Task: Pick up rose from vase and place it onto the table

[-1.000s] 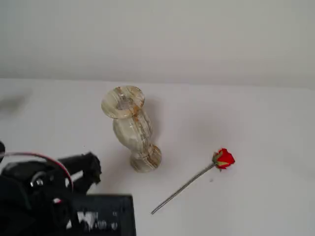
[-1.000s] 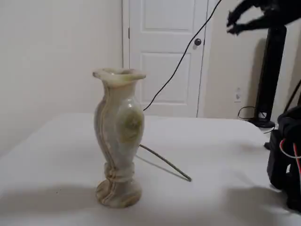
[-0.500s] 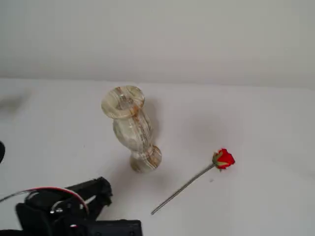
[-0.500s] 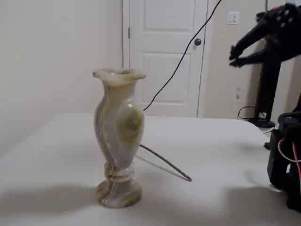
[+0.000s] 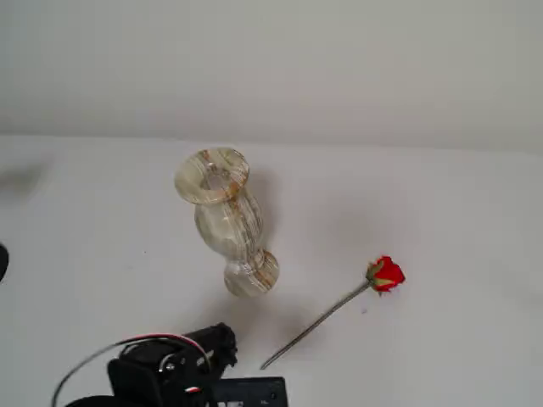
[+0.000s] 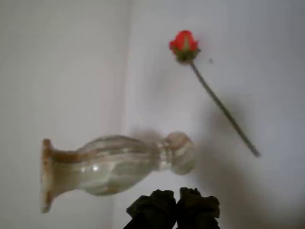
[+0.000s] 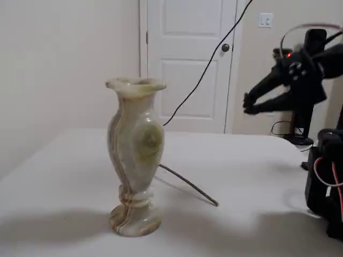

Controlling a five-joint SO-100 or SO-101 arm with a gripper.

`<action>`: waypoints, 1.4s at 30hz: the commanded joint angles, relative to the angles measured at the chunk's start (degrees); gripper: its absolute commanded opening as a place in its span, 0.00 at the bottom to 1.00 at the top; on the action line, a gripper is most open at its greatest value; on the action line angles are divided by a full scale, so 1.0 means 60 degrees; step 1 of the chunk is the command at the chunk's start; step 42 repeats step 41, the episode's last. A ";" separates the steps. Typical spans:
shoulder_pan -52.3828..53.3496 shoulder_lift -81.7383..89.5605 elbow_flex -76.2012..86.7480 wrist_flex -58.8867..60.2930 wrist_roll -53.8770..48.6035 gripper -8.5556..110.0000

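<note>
The rose lies flat on the white table (image 5: 85, 254), its red bud (image 5: 386, 274) to the right of the vase and its stem (image 5: 318, 322) running toward the arm. The banded stone vase (image 5: 225, 220) stands upright and empty. In the wrist view the vase (image 6: 109, 164) appears on its side and the rose (image 6: 184, 44) lies beyond it. In a fixed view only the stem (image 7: 187, 184) shows behind the vase (image 7: 134, 160). My gripper (image 6: 177, 205) is shut and empty, held in the air well back from both, as a fixed view (image 7: 247, 103) also shows.
The arm's black body (image 5: 170, 369) with red and white wires sits at the table's near edge. A black stand (image 7: 327, 176) is at the right. A white door (image 7: 190, 64) and a hanging black cable (image 7: 203, 69) are behind the table.
</note>
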State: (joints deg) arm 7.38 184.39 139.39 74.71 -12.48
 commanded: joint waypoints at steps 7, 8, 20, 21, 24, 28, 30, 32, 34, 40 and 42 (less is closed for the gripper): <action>-0.0410 0.0996 0.1875 -0.0586 -0.0483 0.07; -0.0513 0.0996 0.1919 -0.0586 -0.0483 0.07; -0.0981 0.1011 0.3779 -0.1113 -0.0483 0.07; -0.0996 0.1011 0.3955 -0.1172 -0.0498 0.07; -0.0996 0.1011 0.4409 -0.1289 -0.0483 0.07; -0.1011 0.1011 0.4995 -0.1465 -0.0337 0.07; -0.1011 0.1011 0.5229 -0.1582 -0.0220 0.07; -0.1011 0.1011 0.5449 -0.1714 -0.0132 0.07; -0.1011 0.1011 0.5684 -0.1846 -0.0103 0.07; -0.0938 0.1011 0.5771 -0.1919 0.0044 0.07; -0.0879 0.1011 0.5771 -0.1934 0.0132 0.07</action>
